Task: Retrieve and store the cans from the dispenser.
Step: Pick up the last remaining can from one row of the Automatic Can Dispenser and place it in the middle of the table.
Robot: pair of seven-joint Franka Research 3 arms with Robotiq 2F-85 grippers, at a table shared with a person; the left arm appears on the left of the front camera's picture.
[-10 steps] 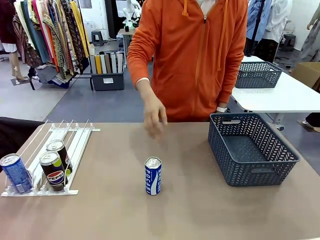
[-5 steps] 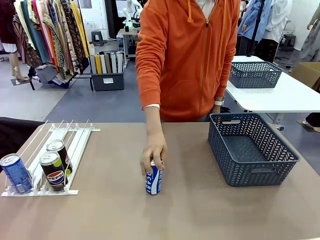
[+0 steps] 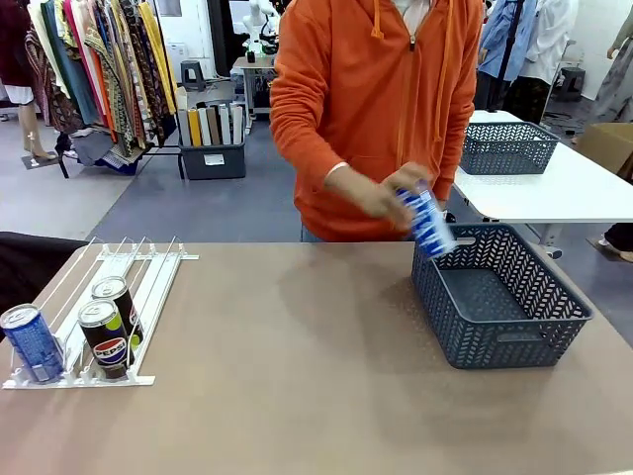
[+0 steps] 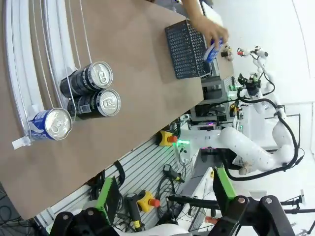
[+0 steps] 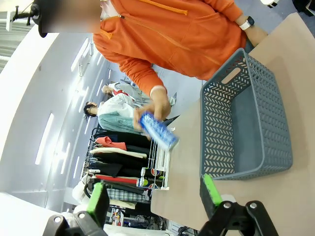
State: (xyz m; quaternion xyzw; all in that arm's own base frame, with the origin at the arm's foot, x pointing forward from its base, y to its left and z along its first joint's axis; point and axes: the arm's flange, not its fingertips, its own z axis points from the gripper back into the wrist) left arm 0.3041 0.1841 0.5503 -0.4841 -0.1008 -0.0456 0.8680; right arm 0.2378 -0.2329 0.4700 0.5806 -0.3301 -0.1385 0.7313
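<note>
At the basket (image 3: 440, 302) rim I see a hand (image 3: 379, 193) holding a blue can (image 3: 428, 224); left gripper (image 4: 165, 189), right gripper (image 5: 155, 194) both spread apart.

The low white wire-rail dispenser (image 3: 156, 287) lies at the left near corner of the table (image 3: 297, 416), its lanes running from the near edge toward the far edge. A slim blue can (image 3: 32, 343) stands at the near end of its leftmost lane. To the right of it a black Pepsi can (image 3: 106, 339) stands in another lane, with a second black Pepsi can (image 3: 117, 302) just behind it. The dark grey lattice plastic basket (image 3: 440, 292) sits by the right edge. The person's hand (image 3: 381, 193), beyond the far edge, holds a second blue can (image 3: 427, 220) tilted above the basket's far left corner.
</note>
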